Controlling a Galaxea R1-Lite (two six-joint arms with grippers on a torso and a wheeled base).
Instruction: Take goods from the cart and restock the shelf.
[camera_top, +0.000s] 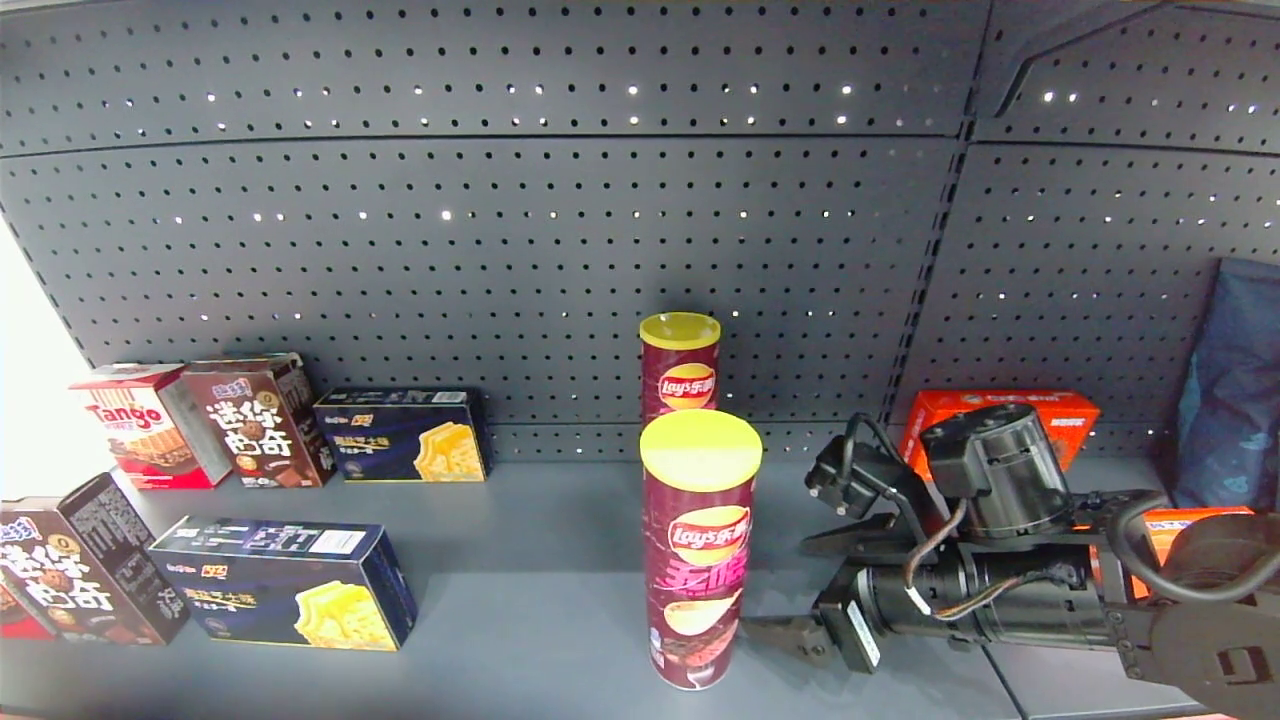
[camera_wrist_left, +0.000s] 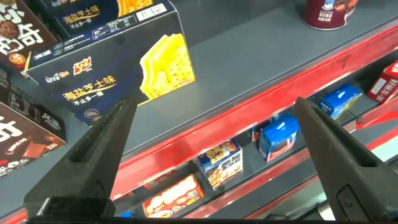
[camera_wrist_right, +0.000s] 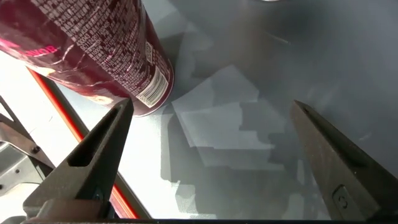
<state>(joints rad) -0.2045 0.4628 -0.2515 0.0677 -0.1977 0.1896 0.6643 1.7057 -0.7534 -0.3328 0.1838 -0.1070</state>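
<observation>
Two maroon chip cans with yellow lids stand upright on the grey shelf (camera_top: 540, 590), the front can (camera_top: 698, 560) directly before the back can (camera_top: 680, 365). My right gripper (camera_top: 797, 590) is open just right of the front can, close to its lower half and not touching it. In the right wrist view that can (camera_wrist_right: 93, 43) sits beside one fingertip (camera_wrist_right: 102, 149), and the right gripper (camera_wrist_right: 211, 118) holds nothing. My left gripper (camera_wrist_left: 211, 124) is open and empty over the shelf's front edge, near a dark blue cracker box (camera_wrist_left: 106, 62).
Snack boxes line the shelf's left: a red wafer box (camera_top: 150, 425), brown cookie boxes (camera_top: 260, 420), dark blue cracker boxes (camera_top: 285, 585). Orange boxes (camera_top: 1000, 410) and a blue bag (camera_top: 1230, 390) sit at the right. A lower shelf holds small packs (camera_wrist_left: 280, 134).
</observation>
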